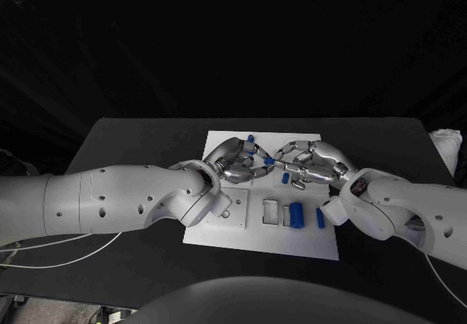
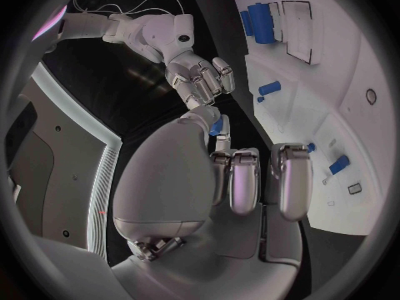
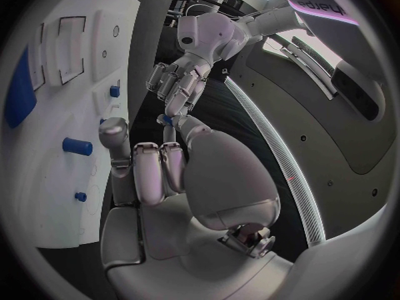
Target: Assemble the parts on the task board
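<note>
Hands meet fingertip to fingertip above the task board [image 1: 312,243]; left hand [image 1: 237,162] and right hand [image 1: 310,162] together pinch a small blue part [image 1: 268,160]. Other fingers curl loosely.

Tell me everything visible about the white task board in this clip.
The task board is a flat white rectangular plate lying at the middle of the black table. It has shallow rectangular recesses near its front edge; small blue parts lie by them. Both hands, left hand and right hand, hover above its far half.
</note>
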Action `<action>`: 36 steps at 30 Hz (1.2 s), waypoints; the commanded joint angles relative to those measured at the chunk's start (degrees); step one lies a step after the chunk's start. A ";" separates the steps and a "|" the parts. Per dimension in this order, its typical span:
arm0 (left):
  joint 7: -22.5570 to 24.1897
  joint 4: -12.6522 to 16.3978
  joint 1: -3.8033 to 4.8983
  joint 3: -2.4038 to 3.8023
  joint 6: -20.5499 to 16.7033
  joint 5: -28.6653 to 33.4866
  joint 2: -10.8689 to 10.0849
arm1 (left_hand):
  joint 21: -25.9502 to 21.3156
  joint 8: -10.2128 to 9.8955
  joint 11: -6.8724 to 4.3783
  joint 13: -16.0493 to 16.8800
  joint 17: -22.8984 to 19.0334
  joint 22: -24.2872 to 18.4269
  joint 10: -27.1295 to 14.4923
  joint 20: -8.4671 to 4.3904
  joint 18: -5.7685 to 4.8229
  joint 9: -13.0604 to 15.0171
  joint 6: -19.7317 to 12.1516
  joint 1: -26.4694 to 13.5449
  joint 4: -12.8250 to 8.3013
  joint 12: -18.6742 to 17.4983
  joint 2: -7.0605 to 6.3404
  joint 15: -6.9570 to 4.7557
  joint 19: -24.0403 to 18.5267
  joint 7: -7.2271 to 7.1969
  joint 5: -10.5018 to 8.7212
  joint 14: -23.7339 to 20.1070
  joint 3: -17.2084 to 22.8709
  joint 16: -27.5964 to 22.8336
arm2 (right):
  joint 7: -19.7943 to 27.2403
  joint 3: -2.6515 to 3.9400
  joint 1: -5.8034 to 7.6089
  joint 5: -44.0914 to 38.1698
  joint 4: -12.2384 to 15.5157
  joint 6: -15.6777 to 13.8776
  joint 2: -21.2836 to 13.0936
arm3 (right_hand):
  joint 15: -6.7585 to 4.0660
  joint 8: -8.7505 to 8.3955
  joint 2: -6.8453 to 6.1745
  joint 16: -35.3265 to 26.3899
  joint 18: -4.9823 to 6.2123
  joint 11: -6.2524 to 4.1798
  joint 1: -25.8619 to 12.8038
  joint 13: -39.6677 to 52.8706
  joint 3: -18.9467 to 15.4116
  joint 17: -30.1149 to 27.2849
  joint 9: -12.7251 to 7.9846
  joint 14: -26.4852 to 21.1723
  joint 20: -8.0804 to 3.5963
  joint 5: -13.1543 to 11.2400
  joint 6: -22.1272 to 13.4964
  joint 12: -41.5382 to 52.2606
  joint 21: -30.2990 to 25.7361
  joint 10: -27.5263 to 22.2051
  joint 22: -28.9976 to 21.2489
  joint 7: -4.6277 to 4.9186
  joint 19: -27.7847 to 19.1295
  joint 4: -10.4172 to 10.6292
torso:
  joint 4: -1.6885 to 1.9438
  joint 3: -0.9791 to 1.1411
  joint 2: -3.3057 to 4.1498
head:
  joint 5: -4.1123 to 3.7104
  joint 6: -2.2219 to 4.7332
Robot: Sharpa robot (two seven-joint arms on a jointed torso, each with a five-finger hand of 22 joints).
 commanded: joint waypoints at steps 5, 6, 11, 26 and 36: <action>0.52 0.29 0.00 0.08 0.72 -0.97 0.39 | -0.19 4.27 0.55 15.10 15.06 14.65 5.96 0.16 -0.98 11.43 0.47 0.49 -0.12 0.13 0.00 0.37 5.20 0.08 -0.23 6.03 -0.31 0.14 | -0.33 -0.04 -0.19 0.11 0.07 1.23 0.16 | -0.31 1.80 0.11 -0.31 -0.26 -0.63 1.05 0.26 0.52 4.03 1.20 -0.18 -0.17 0.41 0.89 -0.25 0.44 0.08 5.56 -0.28 -0.02 -0.55 | -0.02 0.01 0.00 | -0.08 0.00; 0.52 0.29 -0.01 0.08 0.70 -0.98 0.40 | -0.19 4.27 0.55 15.10 15.06 14.65 5.96 0.16 -0.98 11.43 0.47 0.49 -0.12 0.13 0.00 0.37 5.20 0.08 -0.23 6.03 -0.31 0.14 | -0.37 -0.04 -0.20 0.10 0.07 1.23 0.16 | -0.32 1.90 0.07 -0.33 -0.26 -0.63 1.09 0.23 0.56 4.00 1.26 -0.21 -0.18 0.39 0.95 -0.27 0.44 0.06 5.56 -0.29 -0.02 -0.61 | -0.03 0.01 0.00 | -0.05 0.00; 0.63 0.27 -0.04 0.08 0.76 -1.01 0.53 | -0.37 4.22 0.57 15.10 15.06 14.59 5.96 0.18 -0.93 11.38 0.50 0.56 -0.05 0.13 0.04 0.39 5.07 0.09 -0.53 6.03 -0.50 0.14 | -0.43 -0.04 -0.26 0.06 0.00 1.19 0.21 | -0.34 2.25 -0.02 -0.32 -0.33 -0.58 1.30 0.16 0.81 4.02 1.47 -0.18 -0.22 0.14 1.25 -0.31 0.76 0.04 5.65 -0.31 0.21 -0.81 | -0.03 0.02 -0.01 | -0.20 0.00; 1.99 0.07 -0.09 0.08 1.58 -4.44 -0.33 | -3.22 -0.75 1.69 15.10 15.06 13.58 5.96 1.06 -0.19 7.33 -1.91 2.15 0.11 0.13 0.74 1.34 2.93 1.31 -7.64 6.03 -5.10 0.14 | -0.80 -0.04 -0.40 0.17 -0.40 1.55 0.06 | -0.26 2.35 0.24 -0.54 -0.43 -0.43 1.35 -0.24 1.31 3.72 1.54 -0.46 -0.22 0.69 1.35 -0.58 1.10 -0.24 5.74 -0.17 0.42 -0.73 | 0.00 0.01 -0.02 | -0.30 0.00; 3.09 -0.09 -0.09 0.08 2.38 -5.43 -0.95 | -4.63 -4.18 2.91 15.10 15.06 13.10 5.96 1.99 0.16 3.68 -2.78 3.08 0.17 0.13 1.08 2.42 1.81 2.73 -8.11 6.03 -7.61 0.14 | -1.01 -0.04 -0.43 0.22 -0.54 2.06 0.01 | -0.18 2.45 0.12 -0.85 -0.31 -0.37 1.21 -0.62 1.43 3.30 1.62 -0.91 -0.18 0.81 1.41 -0.83 0.39 -0.56 5.54 -0.15 -0.24 -0.62 | -0.02 0.02 -0.02 | -0.04 0.00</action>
